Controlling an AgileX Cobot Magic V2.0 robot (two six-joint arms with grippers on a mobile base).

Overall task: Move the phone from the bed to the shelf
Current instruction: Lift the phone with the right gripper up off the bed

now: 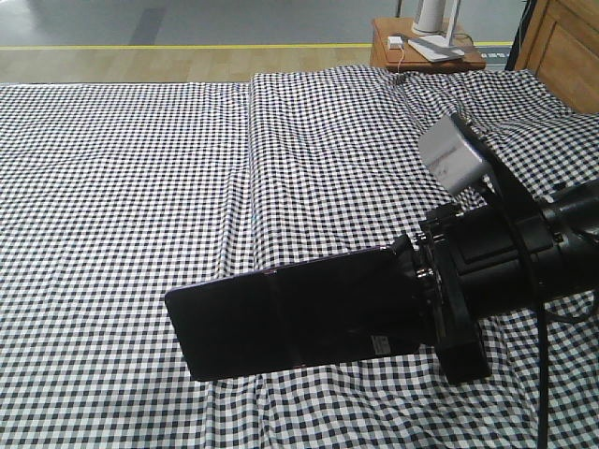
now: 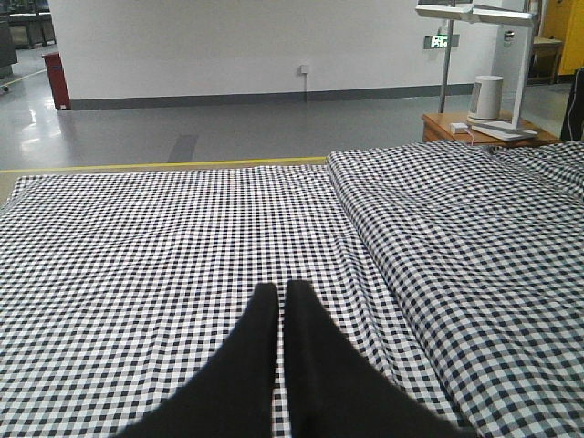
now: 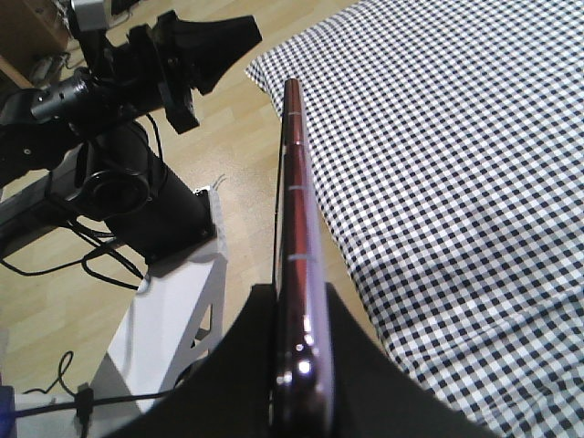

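The phone (image 1: 290,318), a glossy black slab with a small white sticker near the held end, hangs above the bed (image 1: 140,187). My right gripper (image 1: 407,299) is shut on its right end. The right wrist view shows the phone (image 3: 297,228) edge-on with a pinkish rim, clamped in the right gripper (image 3: 297,306), beside the bed's near edge (image 3: 456,137). My left gripper (image 2: 281,290) is shut with nothing in it, held level in front of the gingham bed (image 2: 137,237). It also shows at top left as the left gripper (image 3: 219,41). I cannot tell whether the wooden furniture (image 1: 562,47) is the shelf.
A reddish-brown side table (image 1: 426,56) with white items stands beyond the bed's far edge, and the same side table (image 2: 474,132) shows at the right. A long fold crease (image 1: 248,187) runs down the cloth. The white robot base (image 3: 173,338) and cables sit on the wooden floor.
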